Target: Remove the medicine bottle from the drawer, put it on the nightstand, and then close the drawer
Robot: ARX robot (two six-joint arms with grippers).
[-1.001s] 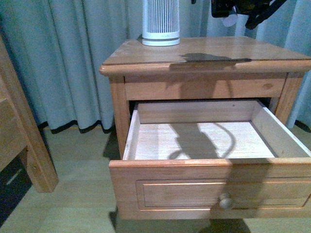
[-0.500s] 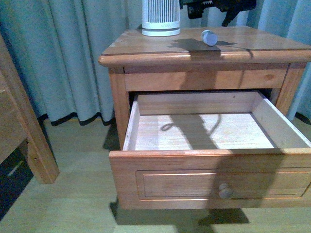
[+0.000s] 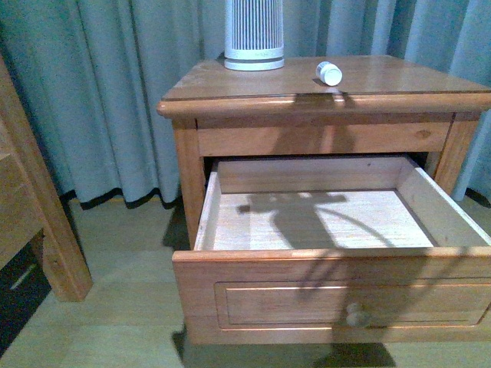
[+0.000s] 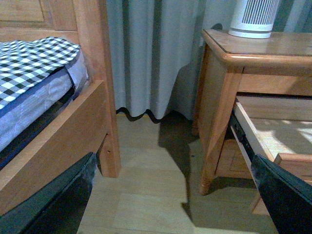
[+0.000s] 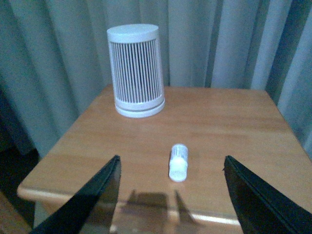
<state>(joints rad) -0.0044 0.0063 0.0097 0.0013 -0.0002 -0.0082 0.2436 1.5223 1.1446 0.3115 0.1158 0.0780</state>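
The medicine bottle (image 3: pixel 329 73), tiny and white, lies on its side on the nightstand (image 3: pixel 230 84) top, near the front edge. It also shows in the right wrist view (image 5: pixel 178 162), apart from both fingers. My right gripper (image 5: pixel 170 195) is open and empty, hanging above the nightstand's front edge, out of the front view. The upper drawer (image 3: pixel 330 295) stands pulled out, its pale inside bare, its round knob (image 3: pixel 356 315) at the front. My left gripper (image 4: pixel 180 200) is open and empty, low over the floor to the left of the nightstand (image 4: pixel 219 73).
A large white ribbed appliance (image 3: pixel 254 34) stands at the back of the nightstand top (image 5: pixel 136 69). A wooden bed frame (image 4: pixel 92 87) with a checked mattress is on the left. Grey curtains (image 3: pixel 115 84) hang behind. Wooden floor (image 4: pixel 146 195) lies between bed and nightstand.
My right gripper has left the front view, pulling back from the nightstand top. The medicine bottle, let go, now lies still on the top. The view has tilted slightly.
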